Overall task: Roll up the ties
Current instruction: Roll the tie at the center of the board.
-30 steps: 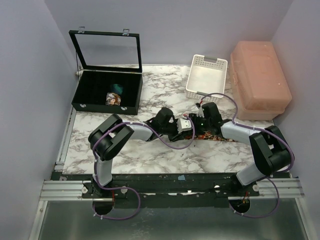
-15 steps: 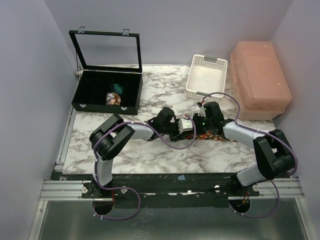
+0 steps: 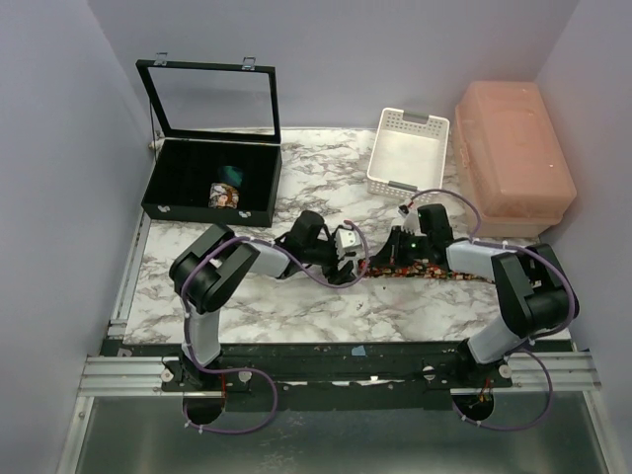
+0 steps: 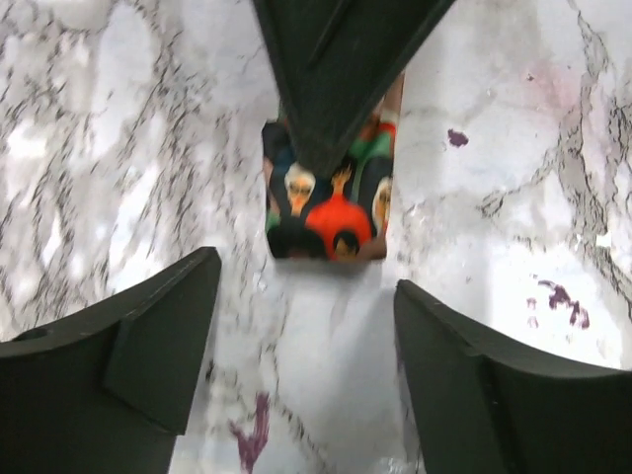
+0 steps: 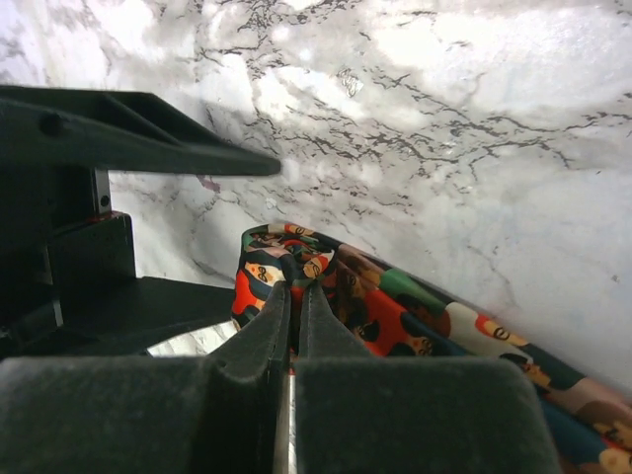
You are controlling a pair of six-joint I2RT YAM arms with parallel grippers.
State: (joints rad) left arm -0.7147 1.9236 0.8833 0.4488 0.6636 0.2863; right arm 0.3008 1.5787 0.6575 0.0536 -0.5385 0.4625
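The marble-patterned table (image 3: 296, 306) carries a black case (image 3: 197, 210) at the far left (its lid stands open), a white basket (image 3: 413, 118) at the far middle, and a pink box (image 3: 513, 148) just beside it at far right. A printed tie (image 3: 434, 269) lies nearer, right of centre. Small purple specks (image 4: 456, 137) dot the marble.

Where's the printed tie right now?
In the top view the printed tie lies on the marble table right of centre, in front of the white basket, its left end pinched by the right hand.
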